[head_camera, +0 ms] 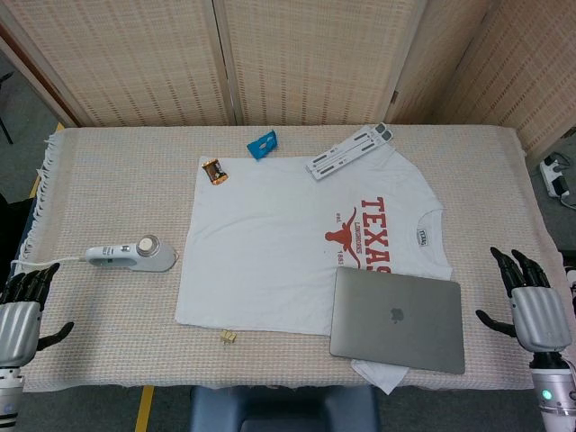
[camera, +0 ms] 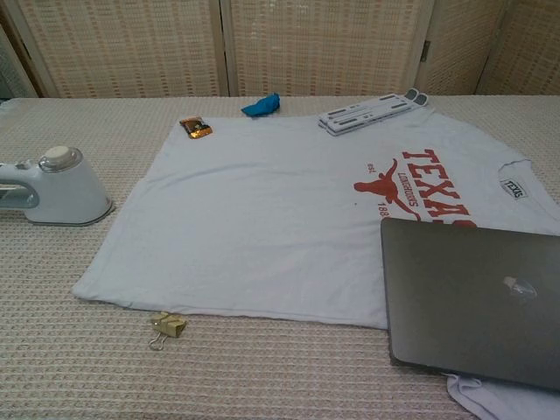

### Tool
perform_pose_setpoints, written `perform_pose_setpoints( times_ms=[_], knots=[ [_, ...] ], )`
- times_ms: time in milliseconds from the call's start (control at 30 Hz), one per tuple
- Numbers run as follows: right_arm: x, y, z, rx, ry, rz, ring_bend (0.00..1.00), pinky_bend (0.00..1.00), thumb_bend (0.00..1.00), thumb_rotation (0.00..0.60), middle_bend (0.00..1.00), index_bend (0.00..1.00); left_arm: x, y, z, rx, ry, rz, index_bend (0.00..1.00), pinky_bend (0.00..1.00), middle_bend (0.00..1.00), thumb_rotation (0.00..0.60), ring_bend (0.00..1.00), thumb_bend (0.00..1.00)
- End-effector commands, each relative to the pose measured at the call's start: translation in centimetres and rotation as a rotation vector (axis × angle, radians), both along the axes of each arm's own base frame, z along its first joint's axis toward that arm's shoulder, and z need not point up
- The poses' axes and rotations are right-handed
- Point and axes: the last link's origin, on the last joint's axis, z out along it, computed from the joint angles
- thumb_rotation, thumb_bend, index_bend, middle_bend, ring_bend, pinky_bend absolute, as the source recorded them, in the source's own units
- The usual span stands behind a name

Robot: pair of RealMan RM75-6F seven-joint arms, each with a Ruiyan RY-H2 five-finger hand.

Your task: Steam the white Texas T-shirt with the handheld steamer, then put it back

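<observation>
The white Texas T-shirt (head_camera: 270, 247) (camera: 271, 219) lies flat on the table with its red print toward the right. The white handheld steamer (head_camera: 133, 255) (camera: 54, 186) rests on the cloth just left of the shirt. My left hand (head_camera: 22, 310) hovers at the table's left front edge, fingers apart and empty, well left of the steamer. My right hand (head_camera: 533, 308) hangs at the right front edge, fingers spread, holding nothing. Neither hand shows in the chest view.
A closed grey laptop (head_camera: 397, 319) (camera: 477, 302) lies on the shirt's front right part. A white folded stand (head_camera: 349, 151) (camera: 367, 112) overlaps the shirt's far edge. A blue object (head_camera: 262, 144), an orange packet (head_camera: 214, 171) and a gold binder clip (head_camera: 228, 336) (camera: 166, 325) lie around the shirt.
</observation>
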Motion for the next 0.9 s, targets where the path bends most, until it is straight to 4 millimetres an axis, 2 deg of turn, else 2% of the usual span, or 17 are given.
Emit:
perform_pose_setpoints(
  times_ms=[33, 233, 367, 567, 667, 900],
  knots=[
    [0.0, 0.0, -0.1, 0.004, -0.001, 0.001, 0.05, 0.13, 0.06, 0.600, 0.15, 0.00, -0.1, 0.0, -0.1, -0.004, 0.001, 0.002, 0.11, 0.16, 0.20, 0.600, 0.17, 0.19],
    [0.3, 0.2, 0.1, 0.003, -0.001, 0.011, 0.06, 0.13, 0.06, 0.600, 0.15, 0.00, -0.2, 0.2, 0.2, 0.005, 0.005, -0.008, 0.11, 0.16, 0.20, 0.600, 0.17, 0.19],
    [0.7, 0.1, 0.8, -0.021, 0.005, 0.026, 0.06, 0.13, 0.06, 0.600, 0.15, 0.00, -0.1, 1.4, 0.5, 0.016, -0.017, -0.020, 0.14, 0.17, 0.20, 0.600, 0.17, 0.19],
    [1.4, -0.5, 2.0, -0.042, 0.033, 0.044, 0.06, 0.13, 0.06, 0.600, 0.15, 0.00, 0.3, 5.4, -0.1, 0.001, -0.037, -0.029, 0.18, 0.18, 0.21, 0.600, 0.18, 0.20],
    [1.9, -0.9, 2.5, -0.048, 0.042, 0.063, 0.07, 0.13, 0.06, 0.600, 0.15, 0.00, 0.8, 7.8, -0.9, -0.021, -0.069, -0.018, 0.18, 0.18, 0.21, 0.600, 0.17, 0.20],
    [2.4, -1.5, 2.9, -0.050, 0.047, 0.078, 0.07, 0.13, 0.06, 0.600, 0.15, 0.00, 1.7, 11.8, -3.4, -0.097, -0.057, 0.012, 0.14, 0.18, 0.20, 0.600, 0.16, 0.20]
  ],
)
